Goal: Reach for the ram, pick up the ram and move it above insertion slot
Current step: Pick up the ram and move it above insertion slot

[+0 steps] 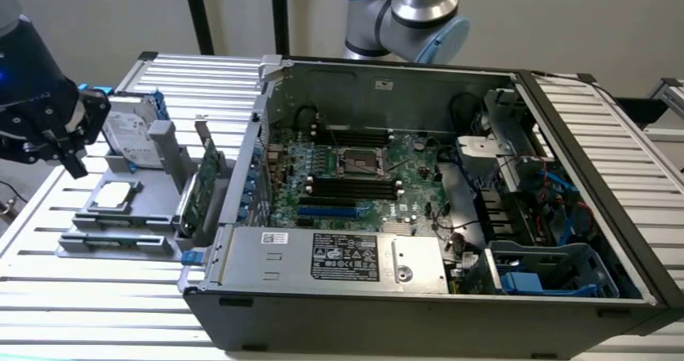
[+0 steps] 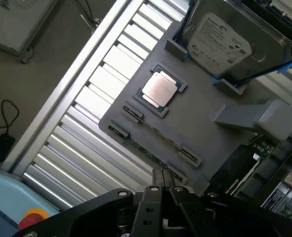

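The ram (image 2: 148, 152) is a thin green stick lying flat between small clips along the edge of the grey fixture plate (image 2: 195, 123). My black gripper (image 1: 75, 167) hangs in the air at the exterior view's left, above and beside that plate, touching nothing. In the wrist view its fingertips (image 2: 162, 175) sit pressed together just short of the ram, with nothing between them. The black memory slots (image 1: 353, 187) lie on the motherboard inside the open computer case (image 1: 428, 297), well off to the exterior view's right of the gripper.
The fixture plate also holds a silver processor (image 2: 159, 90), a hard drive (image 2: 220, 42) and an upright green expansion card (image 1: 203, 186) next to the case wall. The slatted metal table (image 1: 96, 297) surrounds everything. A red button (image 2: 33, 217) shows on a blue unit.
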Tool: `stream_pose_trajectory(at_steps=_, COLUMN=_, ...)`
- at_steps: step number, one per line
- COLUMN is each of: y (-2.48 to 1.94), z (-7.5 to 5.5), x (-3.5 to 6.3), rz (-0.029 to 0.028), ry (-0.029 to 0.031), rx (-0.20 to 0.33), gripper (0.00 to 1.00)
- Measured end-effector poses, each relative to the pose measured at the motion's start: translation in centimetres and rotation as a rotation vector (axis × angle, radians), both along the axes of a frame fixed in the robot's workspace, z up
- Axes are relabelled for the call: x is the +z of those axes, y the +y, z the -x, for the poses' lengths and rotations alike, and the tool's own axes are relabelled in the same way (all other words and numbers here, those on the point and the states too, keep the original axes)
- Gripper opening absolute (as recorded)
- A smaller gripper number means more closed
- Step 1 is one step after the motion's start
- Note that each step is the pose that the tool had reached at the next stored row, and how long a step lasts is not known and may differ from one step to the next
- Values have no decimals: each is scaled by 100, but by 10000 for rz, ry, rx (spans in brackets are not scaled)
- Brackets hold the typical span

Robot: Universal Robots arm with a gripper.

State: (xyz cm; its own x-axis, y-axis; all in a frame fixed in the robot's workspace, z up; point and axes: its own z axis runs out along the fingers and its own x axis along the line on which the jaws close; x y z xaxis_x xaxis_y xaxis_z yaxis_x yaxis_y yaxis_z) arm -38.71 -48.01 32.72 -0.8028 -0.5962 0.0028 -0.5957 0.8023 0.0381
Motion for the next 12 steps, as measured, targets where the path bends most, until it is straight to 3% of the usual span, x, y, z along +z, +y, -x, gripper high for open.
stream_pose_trajectory(at_steps=12, y=0, z=0, x=-1, rz=0, ry=0, rx=2180, gripper=11)
